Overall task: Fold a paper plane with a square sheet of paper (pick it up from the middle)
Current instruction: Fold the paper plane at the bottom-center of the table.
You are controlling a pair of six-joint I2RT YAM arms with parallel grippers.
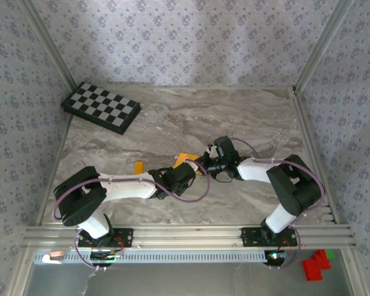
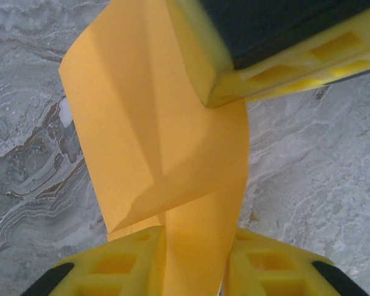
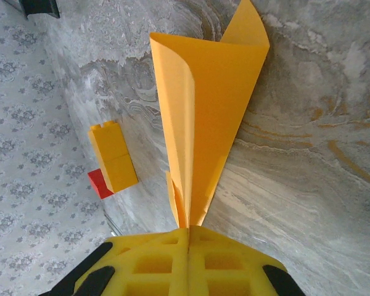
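Paper [image 3: 200, 105] pinched (by the right jaws).

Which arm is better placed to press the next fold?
Left, likely. Right tool is shut on the pinched end of the orange paper sheet, a steady anchor; left tool is open around its looser, wider stretch.

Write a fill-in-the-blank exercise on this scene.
The right claw is ___ on the paper.
The bigger block beside the red block is ___.
The checkered board lies in the table's far ___ corner.
Missing: shut; yellow; left.
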